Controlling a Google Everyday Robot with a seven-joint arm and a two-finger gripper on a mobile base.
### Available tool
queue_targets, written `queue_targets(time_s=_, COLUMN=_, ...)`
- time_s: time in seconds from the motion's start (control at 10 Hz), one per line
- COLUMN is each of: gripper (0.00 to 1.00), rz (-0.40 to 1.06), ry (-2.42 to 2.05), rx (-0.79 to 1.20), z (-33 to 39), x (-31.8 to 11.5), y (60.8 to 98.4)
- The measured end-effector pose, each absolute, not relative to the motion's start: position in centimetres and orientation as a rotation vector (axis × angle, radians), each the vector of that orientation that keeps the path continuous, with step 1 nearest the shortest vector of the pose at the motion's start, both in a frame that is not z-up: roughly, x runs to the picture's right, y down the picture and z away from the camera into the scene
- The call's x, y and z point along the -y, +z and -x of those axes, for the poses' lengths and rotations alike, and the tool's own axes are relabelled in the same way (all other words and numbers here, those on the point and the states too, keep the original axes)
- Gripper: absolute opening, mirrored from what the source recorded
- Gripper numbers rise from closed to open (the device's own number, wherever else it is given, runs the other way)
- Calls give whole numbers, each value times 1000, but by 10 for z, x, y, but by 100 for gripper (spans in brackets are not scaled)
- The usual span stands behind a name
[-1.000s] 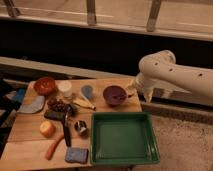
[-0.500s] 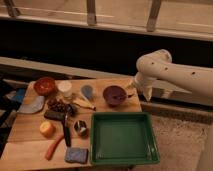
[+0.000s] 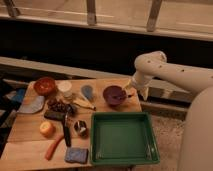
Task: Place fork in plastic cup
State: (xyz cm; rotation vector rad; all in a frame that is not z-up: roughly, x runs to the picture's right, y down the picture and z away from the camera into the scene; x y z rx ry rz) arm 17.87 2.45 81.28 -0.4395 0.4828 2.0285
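Change: the arm and its hand have moved left and down, closer to the purple bowl, and every object lies as before.
Front edge: a blue sponge [image 3: 76, 155] and a carrot [image 3: 52, 147] lie at the near side of the worktop [image 3: 30, 145], clear of the job.
Green tray [image 3: 124, 137]: fills the near right corner, just in front of the bowl.
Black-handled tool [image 3: 66, 133]: thick, lying lengthwise beside a small metal cup [image 3: 80, 127]; not the utensil wanted.
Fork [image 3: 73, 104]: hard to pick out; likeliest the dark utensil in the purple bowl, its handle sticking out over the right rim.
Plastic cup [image 3: 88, 91]: blue-grey, left of the purple bowl [image 3: 114, 95] and apart from it, near enough to the fork that the carry should be short.
Hand [image 3: 131, 90]: at the bowl's right rim, fingers spread and carrying nothing. It is well right of the cup but close to the fork, and the pickup looks not yet begun.
Far row: a red bowl [image 3: 45, 85] and a white cup [image 3: 64, 88] sit at the back left.
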Motion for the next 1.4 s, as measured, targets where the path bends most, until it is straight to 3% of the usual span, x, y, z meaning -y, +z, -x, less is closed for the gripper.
queue_targets(time_s=0.3, gripper=80, rz=511, ry=2027, rx=-480, z=-160, x=-23, y=848)
queue_targets(time_s=1.4, gripper=80, rz=520, ry=2017, rx=-484, z=-155, x=-30, y=873)
